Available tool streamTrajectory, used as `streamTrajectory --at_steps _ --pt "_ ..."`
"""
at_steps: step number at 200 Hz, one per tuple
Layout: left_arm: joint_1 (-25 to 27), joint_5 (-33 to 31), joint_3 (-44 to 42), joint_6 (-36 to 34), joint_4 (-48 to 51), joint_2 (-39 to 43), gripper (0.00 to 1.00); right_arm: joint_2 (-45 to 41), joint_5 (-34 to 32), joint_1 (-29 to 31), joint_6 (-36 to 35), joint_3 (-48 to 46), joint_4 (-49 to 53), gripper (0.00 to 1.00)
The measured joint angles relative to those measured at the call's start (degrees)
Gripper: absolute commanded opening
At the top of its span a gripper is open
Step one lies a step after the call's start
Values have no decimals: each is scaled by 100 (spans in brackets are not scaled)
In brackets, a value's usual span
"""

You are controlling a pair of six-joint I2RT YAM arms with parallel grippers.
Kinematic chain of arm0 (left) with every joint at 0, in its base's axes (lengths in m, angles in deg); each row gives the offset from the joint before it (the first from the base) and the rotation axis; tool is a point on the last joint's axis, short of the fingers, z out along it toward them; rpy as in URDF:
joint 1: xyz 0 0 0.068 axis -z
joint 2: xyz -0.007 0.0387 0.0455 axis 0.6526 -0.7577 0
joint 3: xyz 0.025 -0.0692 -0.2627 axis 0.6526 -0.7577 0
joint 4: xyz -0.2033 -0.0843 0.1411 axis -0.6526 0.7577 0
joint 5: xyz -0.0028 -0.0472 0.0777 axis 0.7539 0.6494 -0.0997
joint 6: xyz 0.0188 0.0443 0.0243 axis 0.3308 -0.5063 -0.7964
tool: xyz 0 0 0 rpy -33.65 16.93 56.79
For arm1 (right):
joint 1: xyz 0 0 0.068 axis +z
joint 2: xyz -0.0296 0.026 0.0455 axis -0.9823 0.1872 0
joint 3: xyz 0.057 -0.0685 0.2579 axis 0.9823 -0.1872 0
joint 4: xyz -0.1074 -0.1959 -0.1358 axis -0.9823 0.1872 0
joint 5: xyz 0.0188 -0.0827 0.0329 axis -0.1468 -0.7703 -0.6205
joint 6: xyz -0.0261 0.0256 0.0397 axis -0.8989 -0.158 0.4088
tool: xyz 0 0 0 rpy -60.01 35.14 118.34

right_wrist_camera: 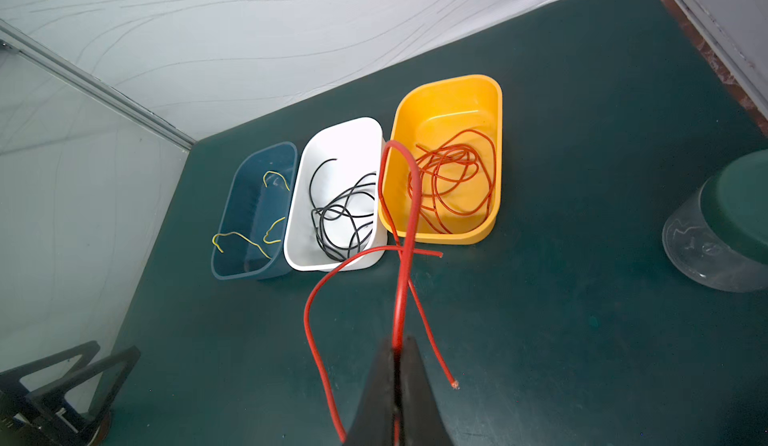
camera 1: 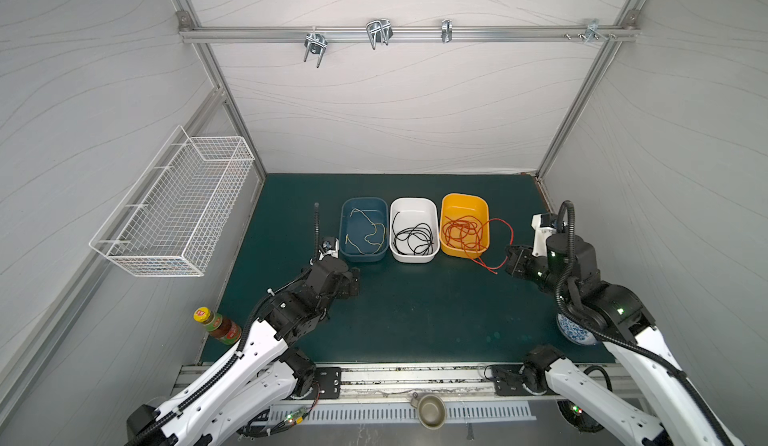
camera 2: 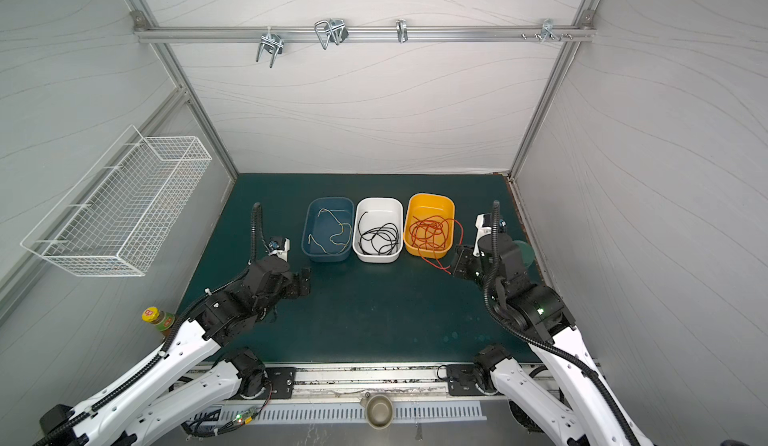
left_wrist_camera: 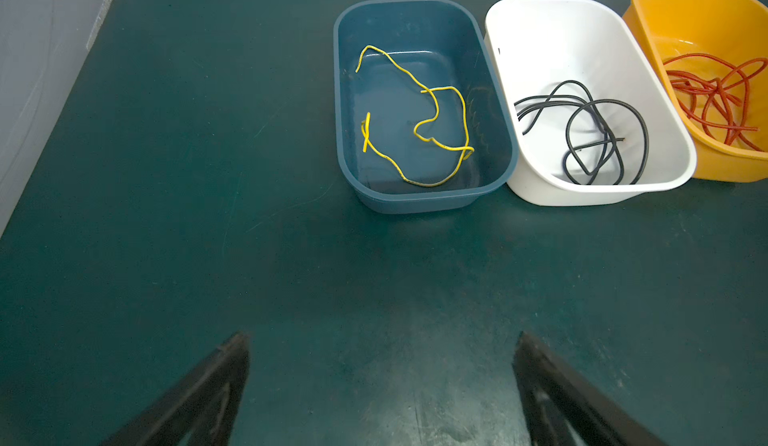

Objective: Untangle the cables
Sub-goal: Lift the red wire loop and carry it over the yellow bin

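Observation:
The red cable (camera 1: 461, 232) (camera 2: 430, 232) (right_wrist_camera: 453, 174) lies mostly coiled in the orange bin (camera 1: 463, 195). One loop spills over the bin's near right side onto the green mat. My right gripper (camera 1: 509, 261) (camera 2: 455, 261) (right_wrist_camera: 401, 340) is just right of the bin, shut on a strand of that loop. The loose end (right_wrist_camera: 455, 383) lies on the mat beside it. In the white bin (camera 1: 413, 199) lies the black cable (camera 1: 415, 238) (left_wrist_camera: 602, 132). The yellow cable (camera 1: 368, 232) (left_wrist_camera: 436, 107) lies in the blue bin (camera 1: 363, 199). My left gripper (camera 1: 353, 282) (left_wrist_camera: 382, 336) stands open and empty over bare mat, in front of the blue bin.
A white wire basket (camera 1: 174, 203) hangs on the left wall. A sauce bottle (camera 1: 218, 325) stands at the mat's left front corner. A blue-and-white bowl (camera 1: 575, 336) sits under my right arm. A clear jar with a green lid (right_wrist_camera: 723, 232) stands right of the right gripper.

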Motion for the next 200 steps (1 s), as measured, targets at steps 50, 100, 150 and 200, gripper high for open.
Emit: streamTrajectory --at_steps 50,100,150,200 --pt "0 9 0 0 0 0 100 391 -39 -2 -210 560 28 0" --pt "0 11 0 0 0 0 100 997 33 -149 -378 1056 -11 0" --pt "0 11 0 -2 -2 0 100 1602 365 -518 -389 1392 -280 0" --pt "0 13 0 -2 -4 -20 100 2271 756 -857 -254 1569 -560 0"
